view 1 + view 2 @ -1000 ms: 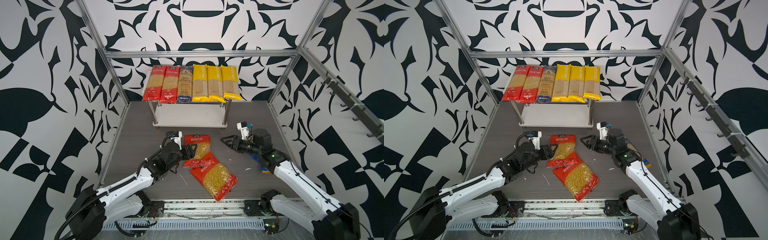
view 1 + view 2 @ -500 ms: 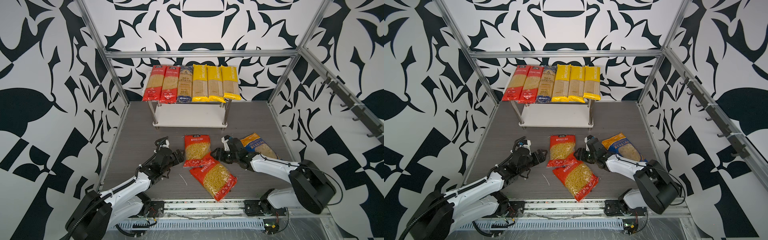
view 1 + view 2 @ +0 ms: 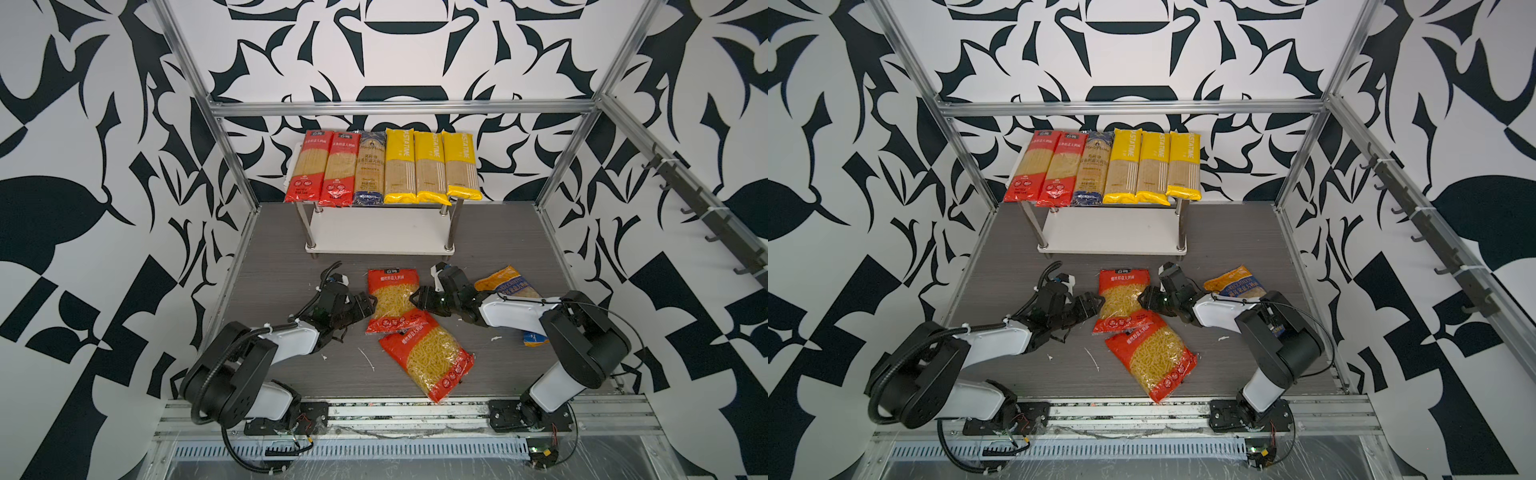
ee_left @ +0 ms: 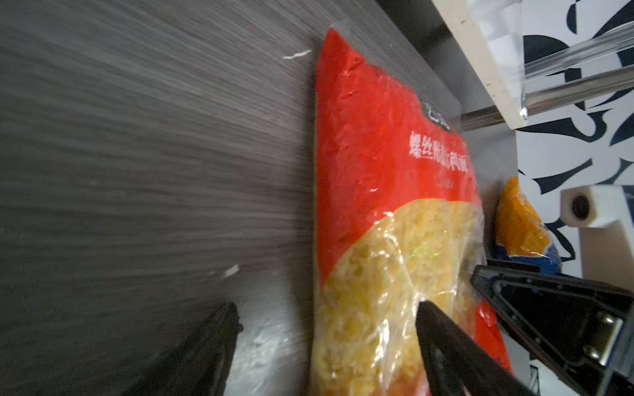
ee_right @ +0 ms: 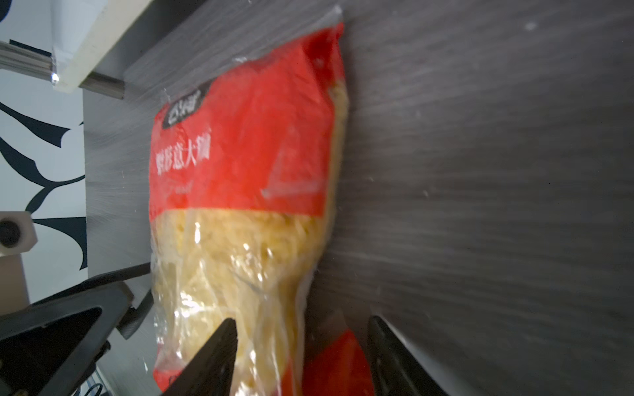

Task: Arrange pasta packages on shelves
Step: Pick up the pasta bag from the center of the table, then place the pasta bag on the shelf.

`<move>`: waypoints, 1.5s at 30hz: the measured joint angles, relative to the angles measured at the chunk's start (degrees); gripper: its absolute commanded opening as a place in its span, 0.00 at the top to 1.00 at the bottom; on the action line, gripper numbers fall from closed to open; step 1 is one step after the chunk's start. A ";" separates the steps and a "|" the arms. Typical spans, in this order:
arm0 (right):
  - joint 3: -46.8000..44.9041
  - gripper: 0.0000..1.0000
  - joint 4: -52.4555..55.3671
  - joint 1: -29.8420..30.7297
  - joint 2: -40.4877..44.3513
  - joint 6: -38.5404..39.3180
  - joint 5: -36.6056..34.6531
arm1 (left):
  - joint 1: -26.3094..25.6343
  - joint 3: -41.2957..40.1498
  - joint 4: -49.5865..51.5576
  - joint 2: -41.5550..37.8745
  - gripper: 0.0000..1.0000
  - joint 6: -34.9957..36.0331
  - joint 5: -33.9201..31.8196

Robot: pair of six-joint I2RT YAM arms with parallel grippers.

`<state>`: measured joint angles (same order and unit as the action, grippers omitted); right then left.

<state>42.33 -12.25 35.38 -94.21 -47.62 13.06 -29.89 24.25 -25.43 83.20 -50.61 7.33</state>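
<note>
As the left end effector [image 3: 370,304] and right end effector [image 3: 415,300] gape astride the upper fusilli bag [image 3: 390,295], closing might snag the lower bag [image 3: 428,361].

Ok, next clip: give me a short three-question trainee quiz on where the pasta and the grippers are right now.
1. Count: how many long packs lie on top of the rack?
2. True or false: the lower board holds a bag.
3. Pick one: the left gripper and the right gripper, both open, flank which bag? A. the red fusilli bag nearer the rack; B. the red fusilli bag nearer the front edge; C. the blue-orange bag.
Key: 1. six; 2. false; 3. A.
</note>
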 measured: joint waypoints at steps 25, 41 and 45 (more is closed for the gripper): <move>-0.72 0.98 -13.20 1.18 -3.04 -6.82 7.37 | 0.28 -2.19 -10.16 1.60 0.72 -3.69 5.90; 1.14 1.00 -15.52 3.65 5.33 -8.41 5.73 | 1.49 2.84 10.64 -20.02 0.77 4.22 0.28; 1.90 1.00 -21.64 4.00 3.54 -8.66 2.73 | 4.04 6.62 11.74 -18.80 0.77 6.80 0.31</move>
<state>44.23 -33.89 39.38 -90.67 -56.27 15.79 -25.85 30.87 -13.69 64.40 -43.81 7.64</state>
